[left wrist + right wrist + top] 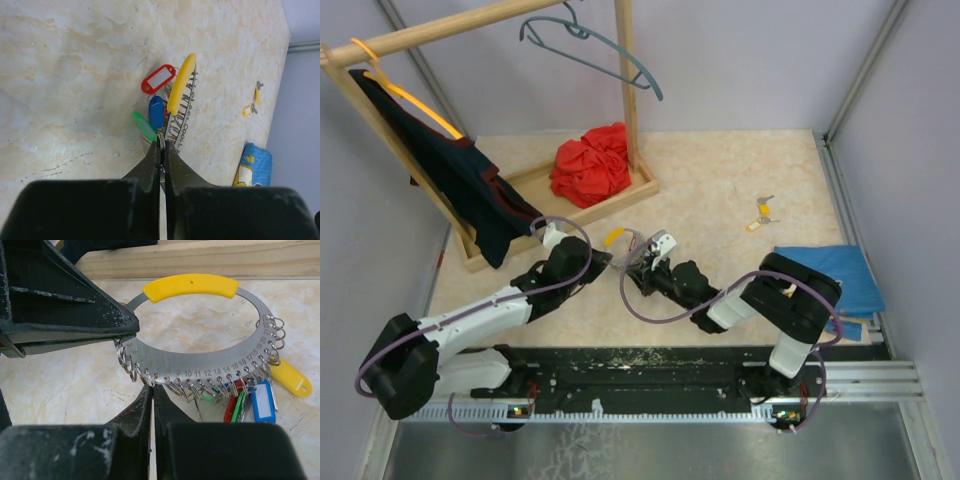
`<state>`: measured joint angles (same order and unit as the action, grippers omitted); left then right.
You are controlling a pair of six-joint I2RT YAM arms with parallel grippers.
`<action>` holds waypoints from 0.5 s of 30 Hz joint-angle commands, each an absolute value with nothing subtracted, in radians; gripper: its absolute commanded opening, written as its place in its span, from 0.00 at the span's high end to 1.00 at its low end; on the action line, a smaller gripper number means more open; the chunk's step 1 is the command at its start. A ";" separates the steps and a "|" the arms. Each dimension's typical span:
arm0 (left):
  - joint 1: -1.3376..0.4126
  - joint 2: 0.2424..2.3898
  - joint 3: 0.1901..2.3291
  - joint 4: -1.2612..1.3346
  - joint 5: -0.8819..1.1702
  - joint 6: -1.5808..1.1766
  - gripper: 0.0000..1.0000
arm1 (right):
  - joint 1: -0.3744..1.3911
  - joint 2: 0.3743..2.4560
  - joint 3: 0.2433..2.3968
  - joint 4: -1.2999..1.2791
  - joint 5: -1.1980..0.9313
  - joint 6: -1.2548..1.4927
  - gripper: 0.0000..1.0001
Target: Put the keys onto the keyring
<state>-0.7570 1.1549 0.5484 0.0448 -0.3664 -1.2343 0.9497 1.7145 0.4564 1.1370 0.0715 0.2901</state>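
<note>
The keyring [200, 357] is a flat grey numbered metal band with a yellow section [189, 286] and a row of small wire rings along its lower edge. Keys hang from those rings at the right, with blue [262, 405], red [231, 409], green [241, 402] and yellow [291, 378] tags. My left gripper [161, 146] is shut on the keyring's edge, seen edge-on in the left wrist view. My right gripper [153, 386] is shut on one small wire ring at the band's lower left. Two loose keys with yellow tags [760, 215] lie on the table to the right.
A wooden rack base [638, 190] holds a red cloth [590, 165] behind the grippers. A dark garment [460, 175] and a grey hanger [590, 45] hang from the rail. A blue cloth [840, 275] lies at the right by the wall.
</note>
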 commanded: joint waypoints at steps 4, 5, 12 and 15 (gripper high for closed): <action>-0.770 1.126 0.548 0.100 -0.331 -1.212 0.99 | 0.959 1.571 0.436 1.088 0.030 0.253 1.00; -0.770 1.126 0.548 0.097 -0.331 -1.204 0.98 | 0.959 1.554 0.438 1.053 0.029 0.247 1.00; -0.770 1.094 0.509 0.099 -0.331 -1.134 0.67 | 0.929 1.453 0.522 0.692 -0.008 0.204 1.00; -0.771 1.065 0.474 0.123 -0.324 -1.089 0.49 | 0.918 1.429 0.564 0.565 -0.023 0.174 1.00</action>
